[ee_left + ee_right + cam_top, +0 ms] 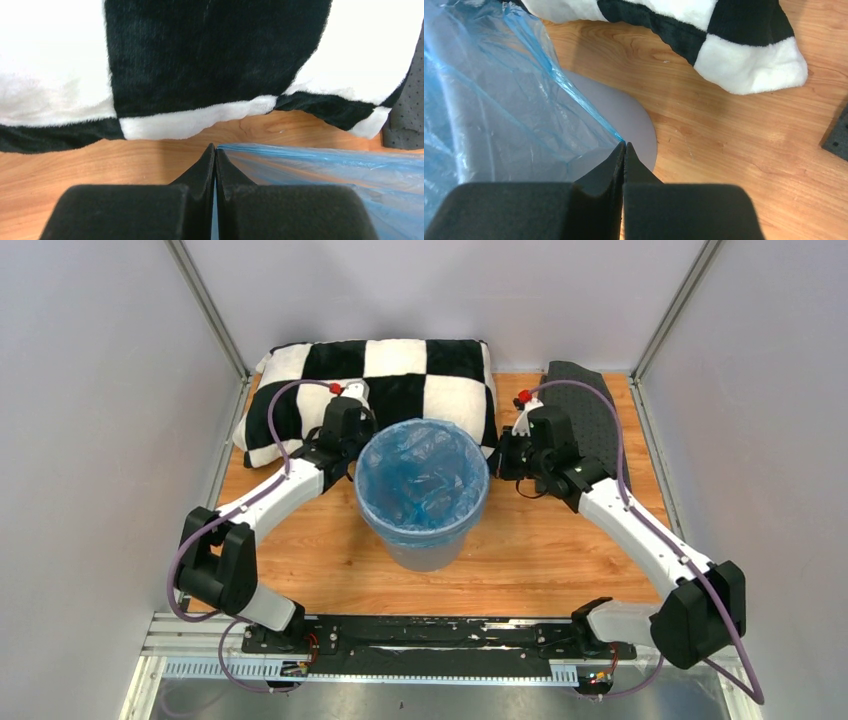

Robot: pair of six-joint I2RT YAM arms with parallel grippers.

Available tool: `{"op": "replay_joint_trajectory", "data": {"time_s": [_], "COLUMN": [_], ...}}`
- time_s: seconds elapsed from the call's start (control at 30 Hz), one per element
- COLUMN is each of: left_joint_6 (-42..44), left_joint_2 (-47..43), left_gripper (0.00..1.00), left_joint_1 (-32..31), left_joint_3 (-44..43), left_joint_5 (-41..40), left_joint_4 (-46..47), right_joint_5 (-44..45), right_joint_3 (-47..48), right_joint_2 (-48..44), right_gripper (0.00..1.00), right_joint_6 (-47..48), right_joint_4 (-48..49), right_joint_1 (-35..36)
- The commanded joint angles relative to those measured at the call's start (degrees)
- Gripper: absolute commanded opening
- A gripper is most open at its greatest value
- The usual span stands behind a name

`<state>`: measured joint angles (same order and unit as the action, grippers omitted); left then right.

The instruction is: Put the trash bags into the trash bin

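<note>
While the round light-grey plastic bin (425,550) stands midway between the left and right edges of the wooden table (540,570), the thin translucent light-blue plastic bag (420,475) lines it, its rim-draped edge pinched by the closed left gripper (215,149) and closed right gripper (625,145).

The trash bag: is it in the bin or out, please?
In: the trash bag lines the grey bin, its edge folded over the rim.

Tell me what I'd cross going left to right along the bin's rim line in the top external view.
Left tool → trash bin, lined with the blue trash bag → right tool → dark dotted mat. Both tools are shut on the bag's edge.
</note>
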<state>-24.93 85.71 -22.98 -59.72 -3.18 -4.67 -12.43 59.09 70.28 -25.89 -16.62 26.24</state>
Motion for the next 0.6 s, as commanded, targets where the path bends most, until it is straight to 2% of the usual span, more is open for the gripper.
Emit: {"op": "replay_joint_trajectory", "data": {"time_s": [0.0, 0.57], "left_joint_6": [-2.5, -9.5], "left_joint_2": [-3.4, -16.5], "left_gripper": [0.00, 0.00], "left_joint_1": [0.2, -0.1], "left_joint_3": [3.2, 20.7], "left_joint_5": [-1.1, -2.8], "left_joint_4": [1.6, 4.4], "right_joint_5": [0.2, 4.0], "right_joint_3": [-0.8, 1.8], "right_joint_2": [2.5, 8.7], "right_gripper": [0.00, 0.00], "right_joint_6": [0.4, 5.4], "right_joint_4": [2.4, 2.7], "right_joint_1": [0.5, 0.6]}}
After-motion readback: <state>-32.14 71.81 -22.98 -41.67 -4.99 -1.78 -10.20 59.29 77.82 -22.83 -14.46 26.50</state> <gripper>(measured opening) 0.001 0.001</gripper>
